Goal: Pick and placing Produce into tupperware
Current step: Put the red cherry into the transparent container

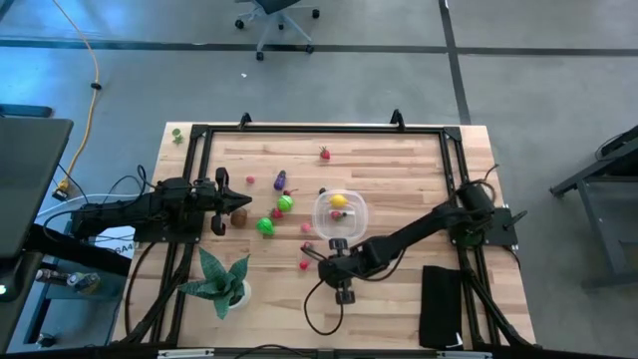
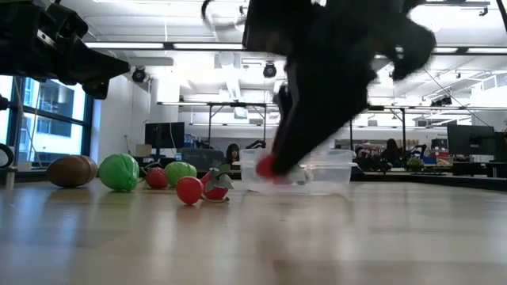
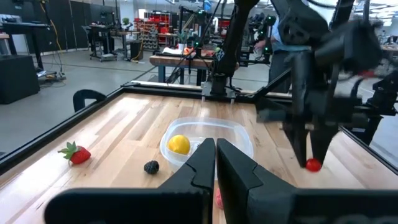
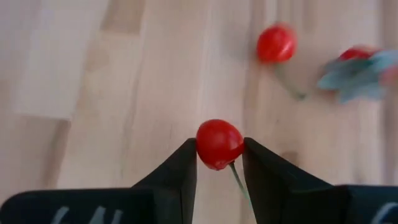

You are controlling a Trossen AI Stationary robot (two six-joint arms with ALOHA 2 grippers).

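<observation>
The clear tupperware (image 1: 341,211) sits mid-table with a yellow toy fruit (image 3: 179,144) inside. My right gripper (image 4: 219,149) is just near of it, shut on a small red toy tomato (image 4: 217,142). Other produce rests on the wood: a second red piece (image 4: 276,42), a strawberry (image 1: 325,154), green pieces (image 1: 286,202), a purple piece (image 1: 281,179) and a brown piece (image 1: 239,216). My left gripper (image 3: 215,155) waits at the table's left, shut and holding nothing, beside the brown piece. My right gripper pinches the red tomato's round body (image 4: 217,142) between its two fingertips (image 4: 186,163), coming from above and pointing down. A thin green stem trails from the fruit between the fingers. In the low view the tomato (image 2: 267,166) is lifted clear of the table.
A spiky green potted plant (image 1: 221,282) stands at the near left. A black pad (image 1: 442,304) lies at the near right. A black metal frame (image 1: 319,128) borders the tabletop. A dark blackberry (image 3: 151,167) lies beside the tupperware. Bare wood shows to the right of the container.
</observation>
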